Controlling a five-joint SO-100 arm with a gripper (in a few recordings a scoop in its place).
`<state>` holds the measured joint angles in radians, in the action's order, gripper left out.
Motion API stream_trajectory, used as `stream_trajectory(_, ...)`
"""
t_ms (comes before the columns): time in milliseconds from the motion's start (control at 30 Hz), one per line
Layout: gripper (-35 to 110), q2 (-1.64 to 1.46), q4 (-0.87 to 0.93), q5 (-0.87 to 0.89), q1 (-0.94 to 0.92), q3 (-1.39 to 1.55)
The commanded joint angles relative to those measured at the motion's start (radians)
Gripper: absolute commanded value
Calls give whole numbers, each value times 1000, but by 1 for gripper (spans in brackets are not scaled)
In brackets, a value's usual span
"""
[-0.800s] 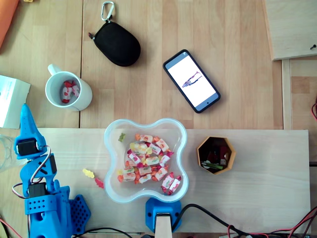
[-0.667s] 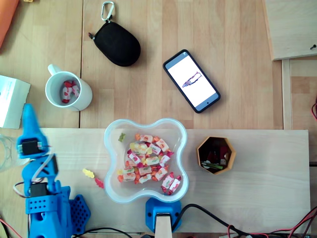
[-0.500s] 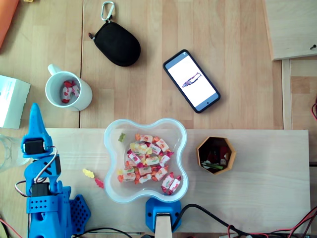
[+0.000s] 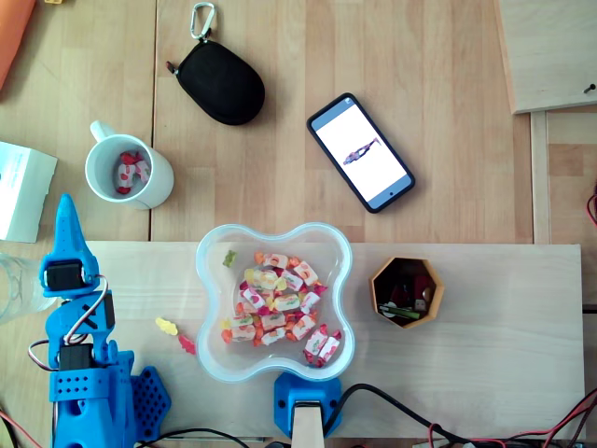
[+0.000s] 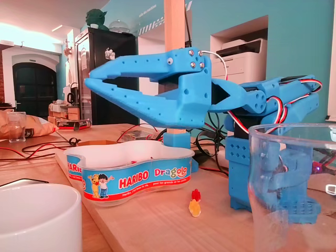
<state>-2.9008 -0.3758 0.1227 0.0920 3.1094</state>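
Observation:
My blue gripper sits at the left edge of the wooden board, pointing toward the white mug, a little short of it. The mug holds a red-and-white wrapped candy. In the fixed view the gripper hovers above the table with its fingertips together and nothing between them. The clear Haribo bowl to its right holds several wrapped candies. A yellow gummy bear and a red one lie loose on the board between arm and bowl.
A black pouch and a phone lie at the back. A wooden hexagonal cup stands right of the bowl. A clear plastic glass stands close beside the arm, and a white box lies at the left edge.
The gripper swung a little to the right, from the far left edge toward the mug's side, then stopped; nothing else moved.

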Motion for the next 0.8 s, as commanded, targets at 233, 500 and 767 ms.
stream_trajectory(233,-2,-17,-41,28,2,34)
stream_trajectory(500,-2,-18,-46,14,-12,31)
stream_trajectory(767,-2,-17,-41,18,-11,32)
